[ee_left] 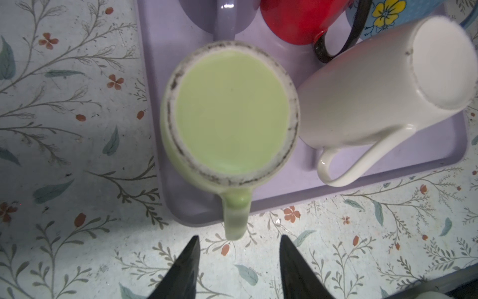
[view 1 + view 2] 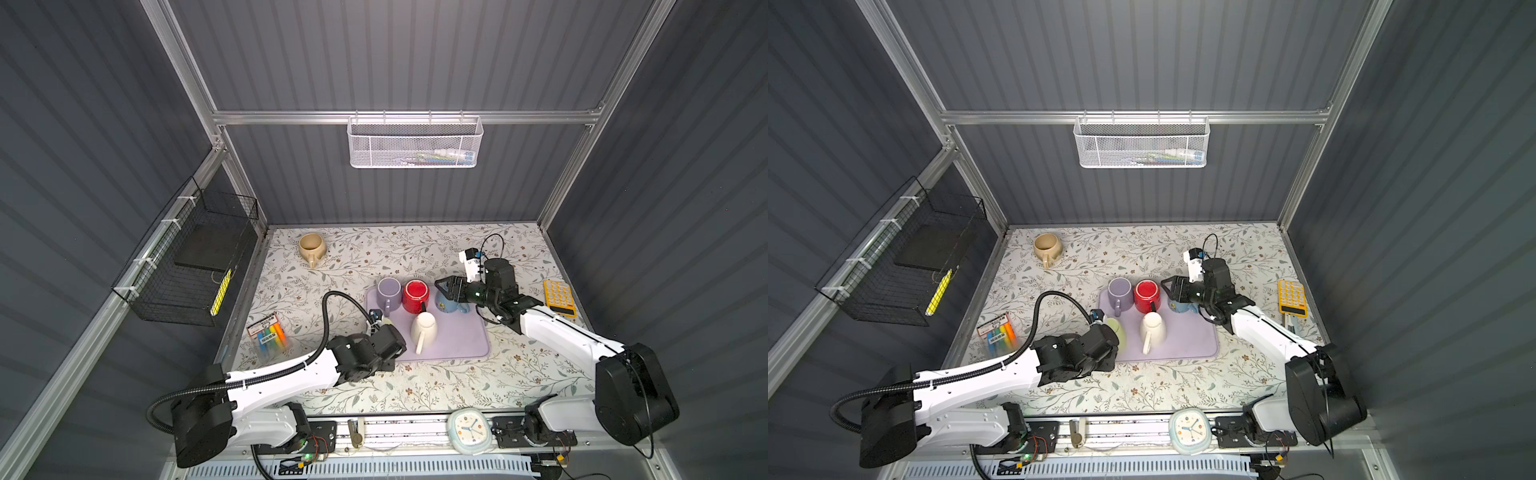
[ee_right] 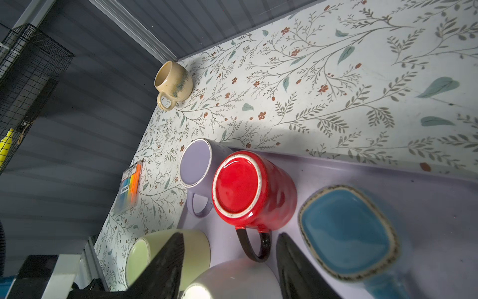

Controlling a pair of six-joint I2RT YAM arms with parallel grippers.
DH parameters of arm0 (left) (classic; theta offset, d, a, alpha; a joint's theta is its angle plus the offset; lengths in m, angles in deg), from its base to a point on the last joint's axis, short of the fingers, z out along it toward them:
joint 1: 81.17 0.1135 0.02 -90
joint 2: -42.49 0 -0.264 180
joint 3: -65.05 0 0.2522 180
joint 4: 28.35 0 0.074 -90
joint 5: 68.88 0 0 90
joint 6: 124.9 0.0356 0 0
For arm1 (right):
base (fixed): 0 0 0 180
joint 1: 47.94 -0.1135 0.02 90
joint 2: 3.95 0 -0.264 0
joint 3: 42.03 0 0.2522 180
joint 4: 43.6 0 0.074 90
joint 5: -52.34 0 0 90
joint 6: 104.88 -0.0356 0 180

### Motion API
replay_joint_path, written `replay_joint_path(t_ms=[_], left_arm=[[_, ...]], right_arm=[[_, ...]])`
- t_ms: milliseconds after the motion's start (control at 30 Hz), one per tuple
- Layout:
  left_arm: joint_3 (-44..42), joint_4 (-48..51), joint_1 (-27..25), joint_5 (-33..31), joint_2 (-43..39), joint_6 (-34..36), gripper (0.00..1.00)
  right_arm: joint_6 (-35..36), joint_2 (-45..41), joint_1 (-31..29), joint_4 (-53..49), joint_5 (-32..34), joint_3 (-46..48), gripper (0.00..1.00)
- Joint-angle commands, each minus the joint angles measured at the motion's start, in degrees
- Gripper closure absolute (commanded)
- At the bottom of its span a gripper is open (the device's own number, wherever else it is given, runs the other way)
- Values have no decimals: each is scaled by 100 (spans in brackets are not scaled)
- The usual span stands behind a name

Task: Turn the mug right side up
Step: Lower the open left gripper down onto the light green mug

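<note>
- Five mugs (image 2: 415, 295) sit inverted on the lilac tray (image 2: 457, 345).
- Green mug (image 1: 230, 111), near-left corner, seems my target; left gripper (image 1: 239, 236) hangs released just short of its handle (image 1: 235, 217).
- Next I'd pinch that handle; right gripper (image 3: 229, 234) gapes empty.

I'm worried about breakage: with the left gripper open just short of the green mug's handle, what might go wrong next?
The green mug stands upside down at a corner of the tray; flipping it may drag it off the rim. The white mug stands close beside it and could get knocked.
</note>
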Motion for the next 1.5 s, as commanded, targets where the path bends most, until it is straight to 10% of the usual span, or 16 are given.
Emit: replay_joint_path(t_ms=[0,1467], left_arm=[[-114,-223,-25,-129,127,-9,49],[-633,-1092,-29,-214,907,7,62]], right_arm=[[123,67,-5,1,0,-154,41],[70,325,74,159,-49,-85,40]])
